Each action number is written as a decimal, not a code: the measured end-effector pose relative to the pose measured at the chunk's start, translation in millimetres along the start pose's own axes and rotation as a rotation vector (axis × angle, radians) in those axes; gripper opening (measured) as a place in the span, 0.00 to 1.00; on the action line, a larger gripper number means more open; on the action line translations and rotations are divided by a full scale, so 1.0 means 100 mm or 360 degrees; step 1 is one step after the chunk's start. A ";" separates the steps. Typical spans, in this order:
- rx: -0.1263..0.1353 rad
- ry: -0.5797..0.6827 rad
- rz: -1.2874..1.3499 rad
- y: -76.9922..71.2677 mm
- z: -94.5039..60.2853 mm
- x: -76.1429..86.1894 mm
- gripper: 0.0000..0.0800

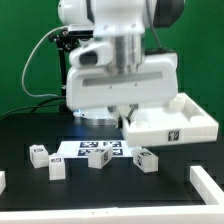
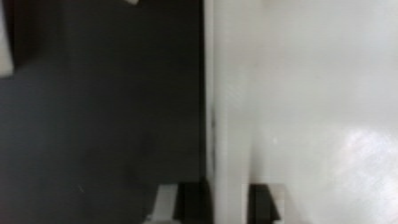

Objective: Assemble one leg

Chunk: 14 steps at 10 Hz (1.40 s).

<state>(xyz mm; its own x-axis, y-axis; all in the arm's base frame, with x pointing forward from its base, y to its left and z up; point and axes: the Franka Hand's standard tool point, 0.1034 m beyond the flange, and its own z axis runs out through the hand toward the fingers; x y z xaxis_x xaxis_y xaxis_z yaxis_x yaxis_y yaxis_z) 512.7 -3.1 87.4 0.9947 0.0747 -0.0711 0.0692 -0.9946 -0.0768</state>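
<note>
Several legs, small white blocks with black-and-white tags, lie loose on the black table: one [image 1: 38,153] and another [image 1: 57,167] at the exterior view's left, one [image 1: 97,158] in the middle, and one [image 1: 146,159] toward the right. My gripper [image 1: 127,116] is behind them, at the near-left rim of the large white tray-like panel [image 1: 180,122]. In the wrist view my gripper [image 2: 224,203] has a dark pad on each side of the panel's upright white rim [image 2: 228,110] and is shut on it. No leg shows in the wrist view.
The marker board [image 1: 85,146] lies flat between the legs and the arm's base. A white raised bar [image 1: 207,187] stands at the front right of the exterior view, and a small white piece [image 1: 2,181] sits at its left edge.
</note>
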 end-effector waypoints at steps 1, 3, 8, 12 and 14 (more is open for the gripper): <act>-0.0001 0.0000 -0.0026 0.04 0.02 0.03 0.07; -0.0001 -0.0004 -0.0032 0.02 0.03 0.02 0.07; -0.0002 -0.0066 0.0122 0.23 0.19 0.37 0.07; 0.0016 -0.0152 0.0140 0.31 0.36 0.57 0.07; 0.0015 -0.0153 0.0140 0.31 0.37 0.57 0.07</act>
<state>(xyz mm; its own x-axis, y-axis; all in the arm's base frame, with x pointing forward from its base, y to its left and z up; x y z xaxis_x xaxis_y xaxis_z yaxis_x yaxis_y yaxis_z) 568.4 -27.2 43.7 0.9849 -0.0056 -0.1732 -0.0190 -0.9970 -0.0757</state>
